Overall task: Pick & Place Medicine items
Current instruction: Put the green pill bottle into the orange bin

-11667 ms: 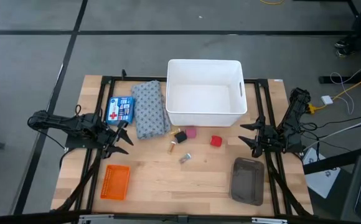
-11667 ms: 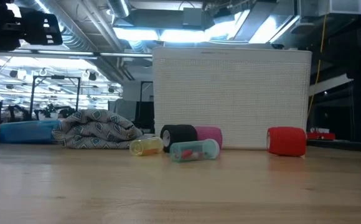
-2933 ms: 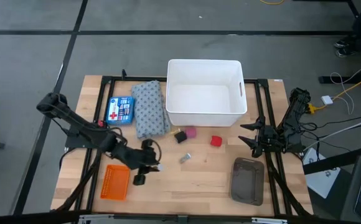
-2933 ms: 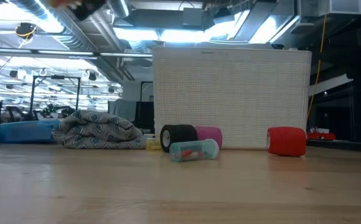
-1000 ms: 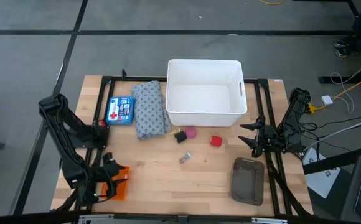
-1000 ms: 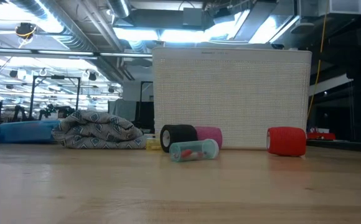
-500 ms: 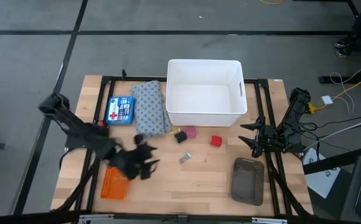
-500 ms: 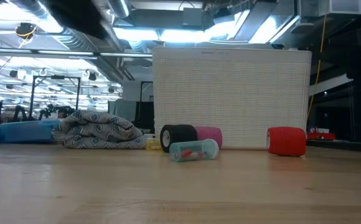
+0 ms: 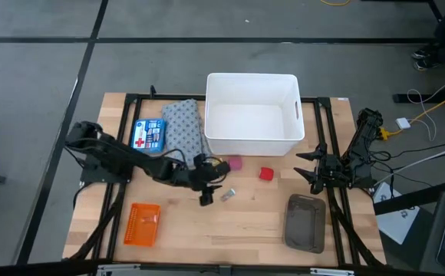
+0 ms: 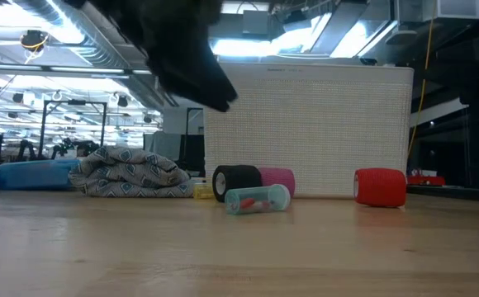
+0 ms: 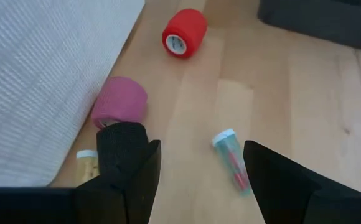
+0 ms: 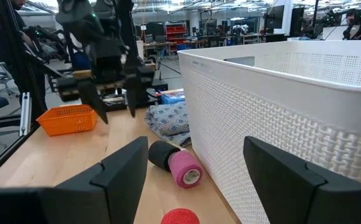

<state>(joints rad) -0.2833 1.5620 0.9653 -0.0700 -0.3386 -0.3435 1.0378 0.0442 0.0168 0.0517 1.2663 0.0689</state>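
The silvery-grey piece, a clear tube with a pale cap (image 11: 233,159), lies on its side on the wood (image 9: 228,195) (image 10: 256,200). The amber vial (image 11: 86,163) lies beside the black roll (image 10: 236,182), mostly hidden behind it in the low view. The blue box with the red cross (image 9: 147,135) lies flat at the far left. My left gripper (image 9: 207,188) (image 11: 202,180) hovers open above the table just left of the tube, touching nothing. My right gripper (image 9: 312,170) (image 12: 199,186) waits open at the right edge.
A white bin (image 9: 252,115) stands at the far middle, with the grey patterned cloth (image 9: 186,135) to its left. Pink (image 9: 236,163) and red (image 9: 265,174) rolls lie in front of it. An orange basket (image 9: 142,224) sits near left and a dark grey tray (image 9: 305,222) near right.
My left arm has swung from above the orange basket at the near left toward the right and far side, and its gripper is now over the middle of the table by the black roll and the tube. A second amber vial is gone from in front of the black roll; the other things on the table have kept their places.
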